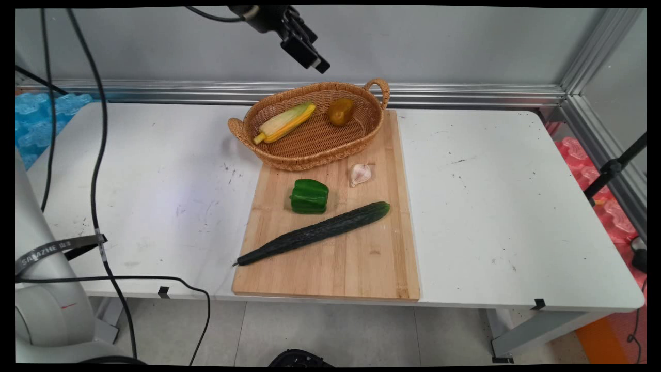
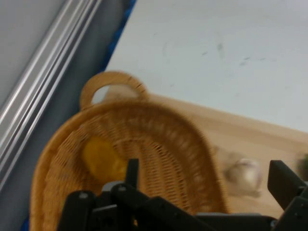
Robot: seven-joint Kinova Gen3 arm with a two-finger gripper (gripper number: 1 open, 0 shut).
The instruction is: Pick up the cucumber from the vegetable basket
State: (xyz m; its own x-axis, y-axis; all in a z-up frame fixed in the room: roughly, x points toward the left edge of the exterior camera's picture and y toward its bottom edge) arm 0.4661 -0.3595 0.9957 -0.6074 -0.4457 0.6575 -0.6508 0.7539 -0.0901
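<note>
My gripper (image 1: 309,51) hangs high above the far end of the wicker basket (image 1: 289,161), touching nothing. In the hand view the gripper (image 2: 207,180) is open, its two fingers (image 2: 132,172) wide apart and empty. Below it the basket (image 2: 168,139) holds a yellow pepper (image 2: 101,159); in the main view the pepper (image 1: 341,111) lies beside a corn cob (image 1: 284,123). A garlic bulb (image 1: 360,173) (image 2: 243,175) sits on the wooden cutting board (image 1: 361,263) just outside the basket.
A green pepper (image 1: 309,196) and a long cucumber (image 1: 315,232) also lie on the board, nearer the front edge. Black cables (image 1: 98,155) hang at the left. The wall's metal rail (image 1: 465,94) runs behind the basket.
</note>
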